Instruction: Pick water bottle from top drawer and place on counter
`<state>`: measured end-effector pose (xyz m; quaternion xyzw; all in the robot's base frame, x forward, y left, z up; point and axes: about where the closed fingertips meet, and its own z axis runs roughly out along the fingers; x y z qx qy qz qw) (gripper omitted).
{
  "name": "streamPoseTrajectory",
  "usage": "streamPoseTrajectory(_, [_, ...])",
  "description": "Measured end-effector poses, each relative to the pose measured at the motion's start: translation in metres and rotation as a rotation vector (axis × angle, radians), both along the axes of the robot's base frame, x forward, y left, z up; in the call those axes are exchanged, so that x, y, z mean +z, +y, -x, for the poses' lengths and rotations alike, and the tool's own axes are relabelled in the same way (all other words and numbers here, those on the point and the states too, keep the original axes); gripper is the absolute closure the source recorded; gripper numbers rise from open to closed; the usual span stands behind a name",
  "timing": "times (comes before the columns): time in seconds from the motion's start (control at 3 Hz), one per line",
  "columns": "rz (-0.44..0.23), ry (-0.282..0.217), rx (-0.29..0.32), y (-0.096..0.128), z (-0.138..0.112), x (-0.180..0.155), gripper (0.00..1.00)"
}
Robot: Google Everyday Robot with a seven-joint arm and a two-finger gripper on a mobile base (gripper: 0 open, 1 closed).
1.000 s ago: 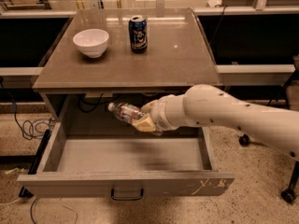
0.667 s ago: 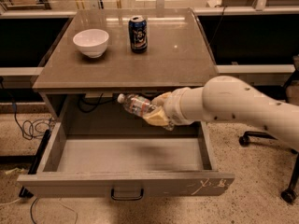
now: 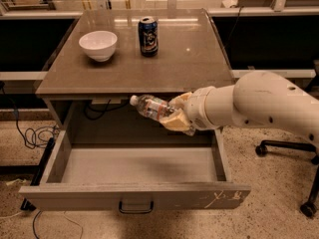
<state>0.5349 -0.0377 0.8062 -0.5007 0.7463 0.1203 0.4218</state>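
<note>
Jaws of the gripper [image 3: 170, 116] pinch the small clear plastic water bottle [image 3: 149, 106], and it's lifted clear! Wide grey top drawer [image 3: 134, 194] lies open below the jaws; glossy grey-brown counter surface [image 3: 189, 59] above them awaits the placing.

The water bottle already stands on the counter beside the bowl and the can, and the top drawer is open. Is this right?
Not quite. In the camera view the water bottle is not on the counter: the gripper holds it tilted above the open top drawer. The bowl and the can do stand on the counter.
</note>
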Motion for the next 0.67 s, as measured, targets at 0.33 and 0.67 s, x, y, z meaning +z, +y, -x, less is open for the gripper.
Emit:
streamPoseTrajectory(0.33, [-0.001,-0.031,-0.018,-0.007,-0.013,0.013,1.0])
streamPoseTrajectory(0.67, [0.013,-0.085,-0.016,-0.012,-0.034,0.04,1.0])
